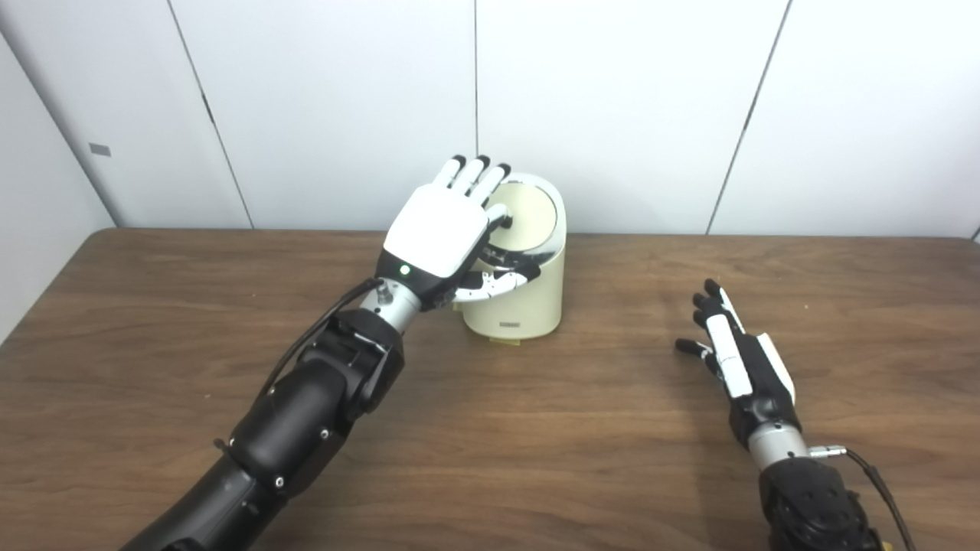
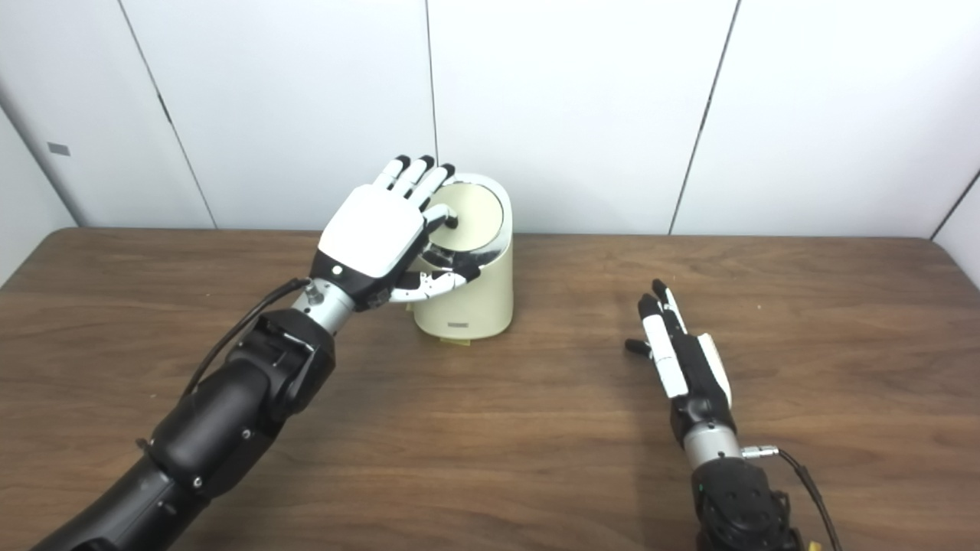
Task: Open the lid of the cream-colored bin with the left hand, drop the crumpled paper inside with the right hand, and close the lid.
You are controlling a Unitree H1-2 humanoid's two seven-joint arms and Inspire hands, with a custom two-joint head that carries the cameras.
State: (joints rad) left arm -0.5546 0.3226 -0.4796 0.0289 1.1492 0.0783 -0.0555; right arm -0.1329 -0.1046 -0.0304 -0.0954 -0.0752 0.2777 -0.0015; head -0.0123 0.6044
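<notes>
The cream-colored bin (image 1: 521,295) stands upright at the back middle of the table, its round lid (image 1: 528,218) tilted toward me. My left hand (image 1: 442,229) is at the bin's left side with fingers spread over the lid's left edge and the thumb reaching along the front rim; it grips nothing. My right hand (image 1: 735,360) is held above the table to the right of the bin, fingers straight and apart, empty. No crumpled paper is visible in either view.
The brown wooden table (image 1: 536,444) stretches wide, with its back edge against white wall panels (image 1: 612,99). The left forearm (image 1: 306,413) crosses the table's left front. A cable (image 1: 865,467) trails from the right wrist.
</notes>
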